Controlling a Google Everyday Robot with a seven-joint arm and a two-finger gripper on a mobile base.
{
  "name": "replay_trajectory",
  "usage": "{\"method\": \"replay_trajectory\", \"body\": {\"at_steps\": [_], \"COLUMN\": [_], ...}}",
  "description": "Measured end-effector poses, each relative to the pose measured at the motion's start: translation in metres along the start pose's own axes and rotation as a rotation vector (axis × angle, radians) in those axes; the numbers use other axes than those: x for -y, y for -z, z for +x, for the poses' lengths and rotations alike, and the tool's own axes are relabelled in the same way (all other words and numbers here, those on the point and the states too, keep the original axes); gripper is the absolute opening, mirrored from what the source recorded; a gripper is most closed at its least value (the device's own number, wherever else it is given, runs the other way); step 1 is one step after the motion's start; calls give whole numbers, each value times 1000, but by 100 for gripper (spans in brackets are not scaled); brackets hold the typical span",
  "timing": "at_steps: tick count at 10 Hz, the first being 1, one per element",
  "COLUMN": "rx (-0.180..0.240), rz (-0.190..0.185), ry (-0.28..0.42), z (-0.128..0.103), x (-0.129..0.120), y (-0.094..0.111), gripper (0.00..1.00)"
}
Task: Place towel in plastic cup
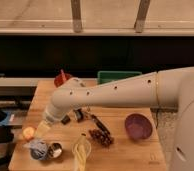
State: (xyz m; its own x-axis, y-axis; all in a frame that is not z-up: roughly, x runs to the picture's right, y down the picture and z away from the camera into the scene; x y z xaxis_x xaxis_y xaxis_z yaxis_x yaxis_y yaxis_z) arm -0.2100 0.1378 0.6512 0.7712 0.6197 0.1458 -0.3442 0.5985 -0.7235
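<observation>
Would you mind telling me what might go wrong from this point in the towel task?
The gripper hangs near the table's front-left corner, right above the plastic cup; a nudge might tip it off the edge. The metal cup stands beside it, so the towel could land in the wrong one.

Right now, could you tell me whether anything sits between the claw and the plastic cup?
Nothing visible does. The claw hangs at the table's front left corner, just above the plastic cup, which already shows crumpled towel at its mouth.
</observation>
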Motion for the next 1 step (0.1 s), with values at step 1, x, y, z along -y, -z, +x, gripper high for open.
{"method": "replay_trajectory", "body": {"at_steps": [1], "rx": [6], "rz": [39], "ry": [-9], "z": [-2], "x": [13], "y": [10], "gripper": [80]}}
